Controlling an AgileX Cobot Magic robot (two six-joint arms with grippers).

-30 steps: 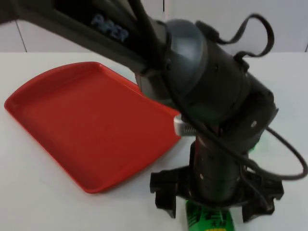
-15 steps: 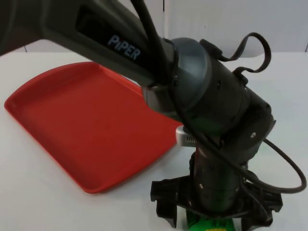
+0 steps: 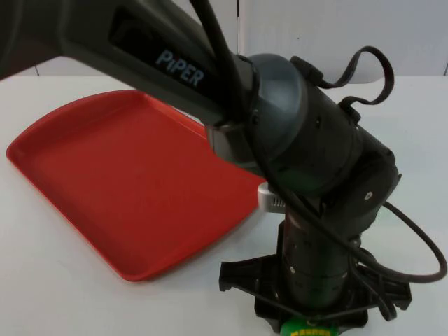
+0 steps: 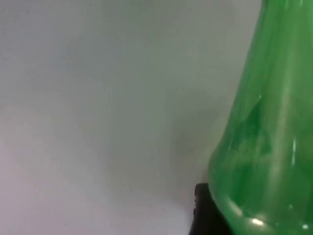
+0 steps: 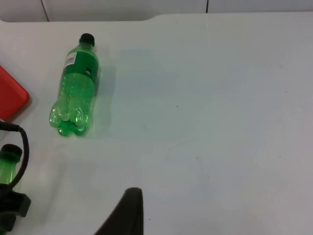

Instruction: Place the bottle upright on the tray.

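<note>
tray: red, flat on the left half of the white tabletop, nothing on it

left gripper: arm reached across from the far left corner and pointed pretty much straight down, gripper low over the tabletop near its front, just past the tray's right-hand corner

bottle: green plastic w/ a yellowish label, right under the left gripper on the bare tabletop, so off the tray. In the left wrist cam its green body sat right up against the black tip. From the right wrist cam u could see its dark cap and neck sticking out by the left gripper

left grip state: clamped on the bottle

2nd bottle: also green, black cap, white label near the neck, lying on its side on the tabletop, cap end toward the wall-side edge, near the tray's corner but apart from it

right gripper: hung above the tabletop, well apart from both bottles, arm idle. Grip state: can't tell
</note>
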